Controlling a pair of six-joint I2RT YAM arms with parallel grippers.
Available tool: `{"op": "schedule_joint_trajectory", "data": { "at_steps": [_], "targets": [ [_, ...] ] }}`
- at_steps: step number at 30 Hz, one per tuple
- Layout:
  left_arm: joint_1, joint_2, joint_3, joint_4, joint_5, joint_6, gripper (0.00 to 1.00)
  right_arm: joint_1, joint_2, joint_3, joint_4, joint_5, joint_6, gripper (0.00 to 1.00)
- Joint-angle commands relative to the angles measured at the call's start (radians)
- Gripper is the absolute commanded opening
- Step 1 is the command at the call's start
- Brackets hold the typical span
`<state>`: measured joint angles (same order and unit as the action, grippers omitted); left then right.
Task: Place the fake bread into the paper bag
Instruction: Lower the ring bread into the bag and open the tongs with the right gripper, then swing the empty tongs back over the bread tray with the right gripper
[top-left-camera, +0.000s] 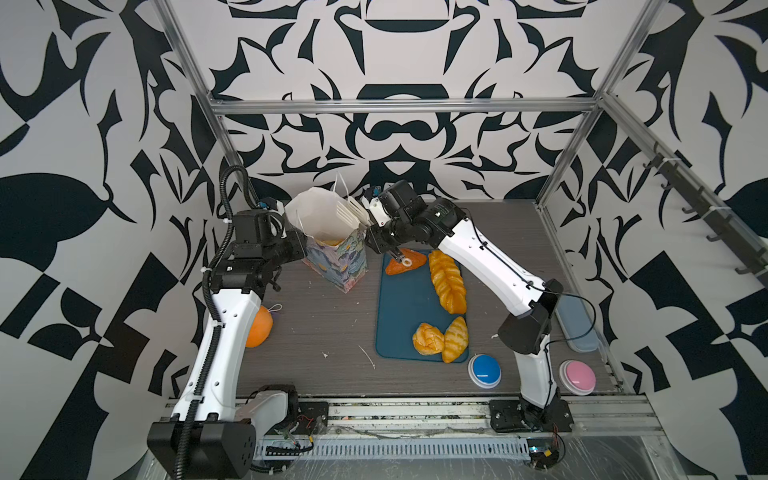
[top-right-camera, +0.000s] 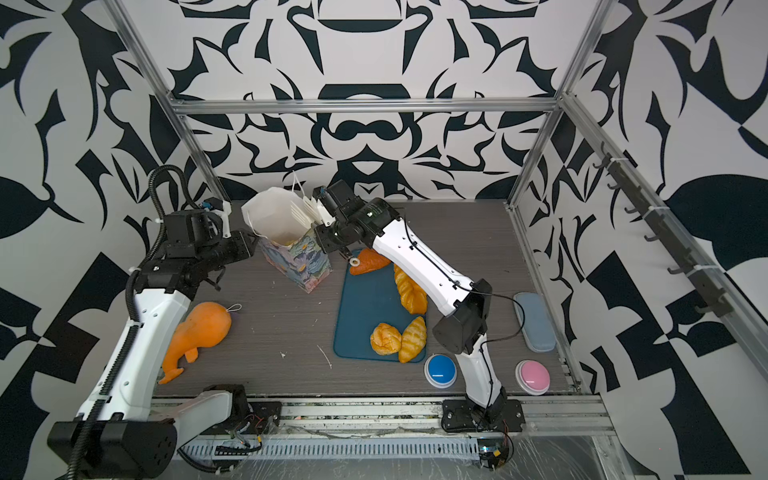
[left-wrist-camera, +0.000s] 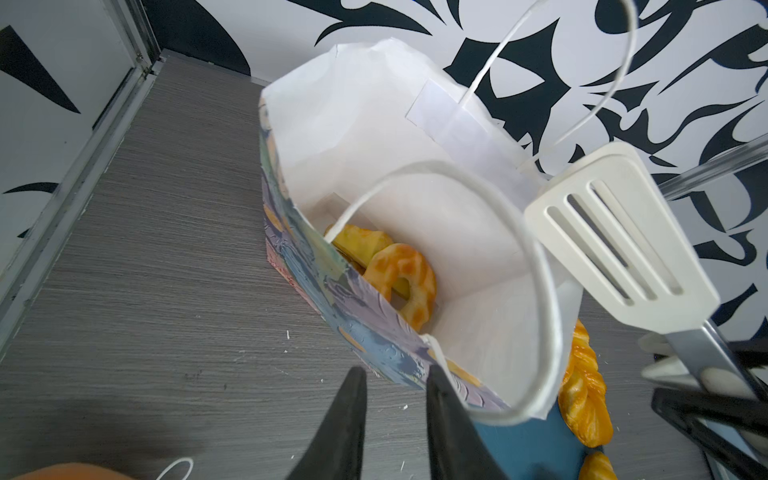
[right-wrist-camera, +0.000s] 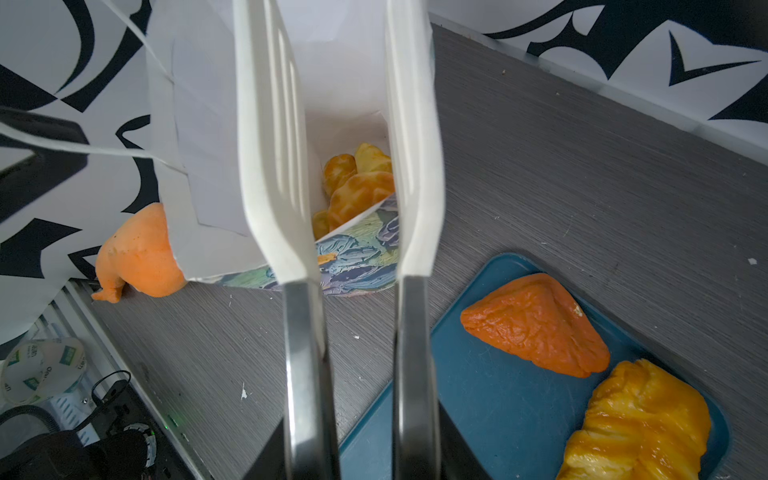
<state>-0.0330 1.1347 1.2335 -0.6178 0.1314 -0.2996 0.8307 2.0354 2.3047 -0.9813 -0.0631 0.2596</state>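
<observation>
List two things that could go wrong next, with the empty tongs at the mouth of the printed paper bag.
1. The white slotted tongs sit close to the thin white string handle of the tall leafy-print paper bag. Pulling away could snag the handle and tip the bag.
2. The long glossy braided loaf on the blue tray is long and smooth, so it may slip from the blades or catch on the bag's rim.

open paper bag (top-left-camera: 336, 266) w/ some bread (left-wrist-camera: 386, 266)

A robotics lab cell: silver aluminium frame (top-left-camera: 399, 106), black-and-white patterned wall panels (top-left-camera: 83, 124), white-and-black robot arms (top-left-camera: 220, 332) mounted at a grey table (top-left-camera: 324, 316).
</observation>
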Motion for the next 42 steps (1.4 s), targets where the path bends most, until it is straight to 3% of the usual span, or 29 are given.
{"op": "schedule_joint_trajectory", "data": {
  "at_steps": [1,9,16,30,42],
  "targets": [
    [0.004,0.001,-0.013,0.006,0.009,-0.013,0.29,-0.001,-0.101,-0.015,0.047,-0.004,0.007,0.40],
    [0.004,0.003,-0.013,0.007,0.018,-0.013,0.24,0.002,-0.214,-0.143,0.079,0.017,0.014,0.40],
    [0.004,-0.002,-0.014,0.007,0.022,-0.012,0.26,0.004,-0.330,-0.281,0.104,0.051,0.020,0.40],
    [0.004,-0.019,-0.025,0.050,0.187,0.008,0.33,-0.001,-0.540,-0.601,0.135,0.124,0.030,0.41],
    [0.004,-0.016,-0.026,0.042,0.136,0.005,0.36,-0.002,-0.702,-0.814,0.088,0.158,0.067,0.41]
  ]
}}
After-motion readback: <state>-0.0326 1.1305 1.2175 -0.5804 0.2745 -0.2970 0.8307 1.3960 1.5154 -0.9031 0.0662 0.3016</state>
